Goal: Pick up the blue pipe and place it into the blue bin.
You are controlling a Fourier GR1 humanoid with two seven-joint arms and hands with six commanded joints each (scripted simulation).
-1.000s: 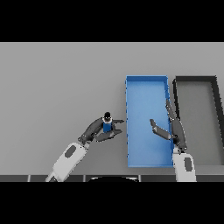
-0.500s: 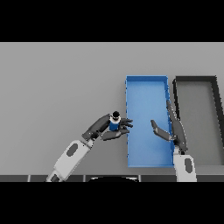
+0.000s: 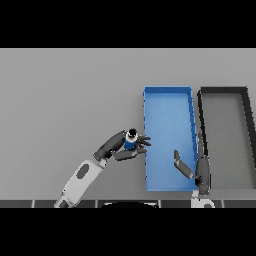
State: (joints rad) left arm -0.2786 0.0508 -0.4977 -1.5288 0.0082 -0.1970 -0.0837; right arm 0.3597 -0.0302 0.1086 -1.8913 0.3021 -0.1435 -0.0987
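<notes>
The blue pipe (image 3: 131, 141) sits in the grasp of the left hand (image 3: 124, 147), held between the thumb below and the fingers (image 3: 141, 144) curled round its far side. It is a short, stubby cylinder standing roughly upright, blue on its body with a dark round opening at the top end that rises just clear of the hand. The fingertips of this hand reach to the near left wall of the blue bin (image 3: 168, 91), touching or almost touching its edge, so the pipe itself is just outside the bin, to the hand's far side from the forearm.

The right hand (image 3: 198, 169) hovers over the lower right part of the blue bin, fingers straight and pointing away from the robot along the bin's right wall, thumb spread out to the left; it holds nothing.

The blue bin is a long rectangular tray with thin raised walls and a flat, smooth floor; nothing lies in it apart from what the right hand covers. Directly beyond the right hand's outer side stands a dark bin (image 3: 222, 90) of the same shape, with black walls and a grey floor. Both rest on the plain, matte grey table (image 3: 65, 95).
</notes>
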